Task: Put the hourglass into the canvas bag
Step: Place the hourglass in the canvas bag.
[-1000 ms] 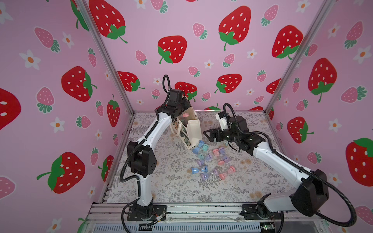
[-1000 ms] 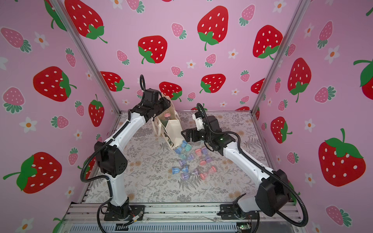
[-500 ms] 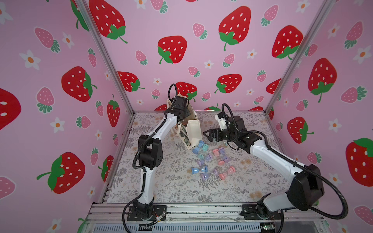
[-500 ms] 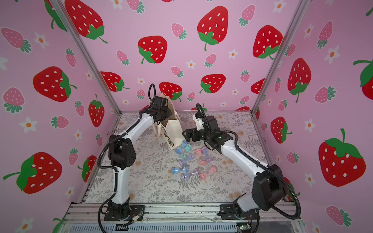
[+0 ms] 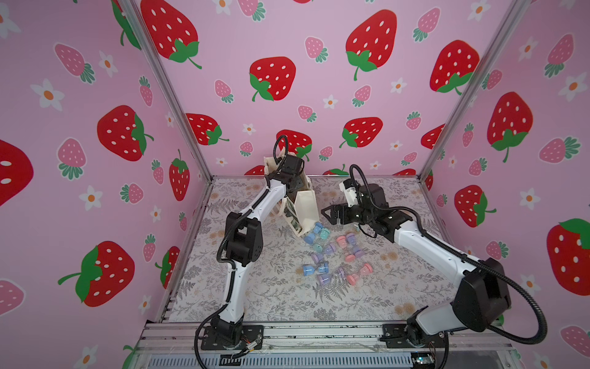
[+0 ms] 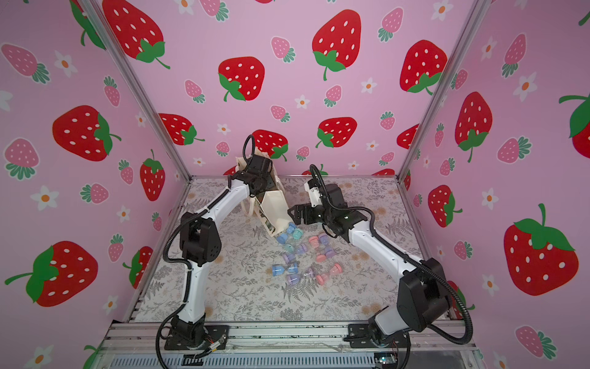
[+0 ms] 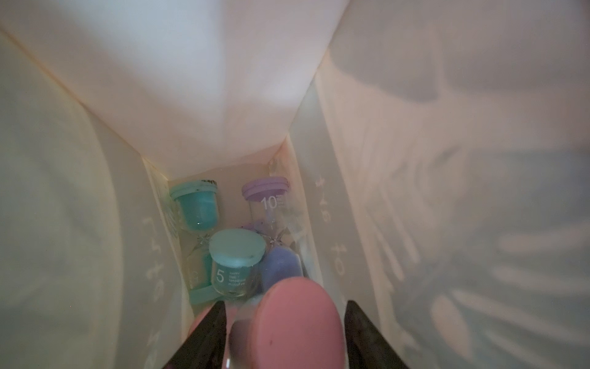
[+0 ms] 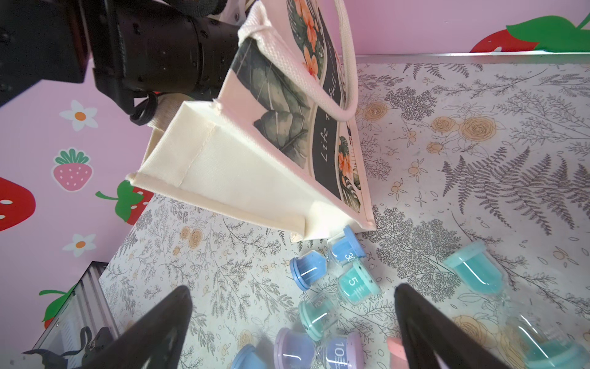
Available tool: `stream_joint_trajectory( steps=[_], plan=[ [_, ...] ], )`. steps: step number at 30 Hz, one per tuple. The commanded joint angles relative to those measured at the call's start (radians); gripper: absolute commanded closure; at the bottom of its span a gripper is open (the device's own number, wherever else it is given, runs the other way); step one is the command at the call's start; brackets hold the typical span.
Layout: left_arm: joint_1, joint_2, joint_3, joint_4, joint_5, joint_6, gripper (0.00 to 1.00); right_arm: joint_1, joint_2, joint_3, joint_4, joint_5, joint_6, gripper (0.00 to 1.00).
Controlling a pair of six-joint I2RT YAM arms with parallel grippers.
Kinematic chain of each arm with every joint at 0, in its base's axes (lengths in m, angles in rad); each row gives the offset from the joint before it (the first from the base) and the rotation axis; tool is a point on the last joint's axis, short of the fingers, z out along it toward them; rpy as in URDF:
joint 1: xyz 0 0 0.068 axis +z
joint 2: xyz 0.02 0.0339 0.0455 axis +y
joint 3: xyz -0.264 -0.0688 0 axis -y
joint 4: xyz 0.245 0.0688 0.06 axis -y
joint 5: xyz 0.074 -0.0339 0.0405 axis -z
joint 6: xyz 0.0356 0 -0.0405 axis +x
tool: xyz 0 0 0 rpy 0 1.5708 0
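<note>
Release seems to be the step in hand: the pink hourglass (image 7: 300, 322) is deep inside the canvas bag (image 7: 223, 80), between the two black fingers of the left gripper (image 7: 284, 306). It is above the hourglasses already on the bottom: a teal one marked 5 (image 7: 234, 262), a purple one marked 10 (image 7: 266, 198) and another teal one (image 7: 196, 204). The fingers stand close on both sides of the pink cap, but the wrist view is blurred there and I cannot tell if they press it or are a little apart from it. To do this step well, I think the jaws should part fully and the hourglass should drop free before the arm rises. The arm should then go straight up through the opening, so that no finger catches the canvas wall or a handle and pulls the bag over. The glass is fragile, so a short fall is better than a long one. In a top view the left arm reaches to the far side of the table (image 5: 281, 297), elbow raised, wrist bent down into the mouth of the bag. The right gripper (image 8: 292, 287) has its fingers wide apart and holds nothing. It hovers well above the table beside the bag, over the loose hourglasses (image 5: 309, 270) scattered on the table.
</note>
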Motion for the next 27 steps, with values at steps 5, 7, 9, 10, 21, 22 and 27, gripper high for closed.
stream_joint_trajectory(
  steps=[5, 7, 9, 10, 21, 22, 27],
  plan=[
    [-0.02, -0.129, 0.001, -0.036, -0.075, 0.047, 0.33, -0.005, -0.039, -0.017, 0.016, 0.0, 0.005, 0.01],
    [-0.027, -0.165, -0.012, -0.033, -0.074, 0.061, 0.32, -0.005, -0.049, -0.022, 0.015, -0.002, 0.007, 0.01],
    [-0.03, -0.202, -0.021, -0.032, -0.058, 0.076, 0.32, -0.005, -0.055, -0.025, 0.01, -0.004, 0.006, 0.01],
    [-0.035, -0.223, -0.025, -0.031, -0.051, 0.09, 0.32, -0.006, -0.06, -0.026, 0.004, -0.007, 0.006, 0.01],
    [-0.081, -0.453, -0.159, -0.037, -0.017, 0.22, 0.3, -0.005, -0.153, -0.085, -0.059, -0.004, -0.005, 0.01],
    [-0.09, -0.479, -0.182, -0.039, -0.016, 0.234, 0.3, -0.005, -0.164, -0.092, -0.074, -0.003, -0.008, 0.01],
    [-0.141, -0.619, -0.325, -0.03, -0.016, 0.272, 0.29, -0.007, -0.238, -0.149, -0.13, -0.002, -0.019, 0.01]
  ],
)
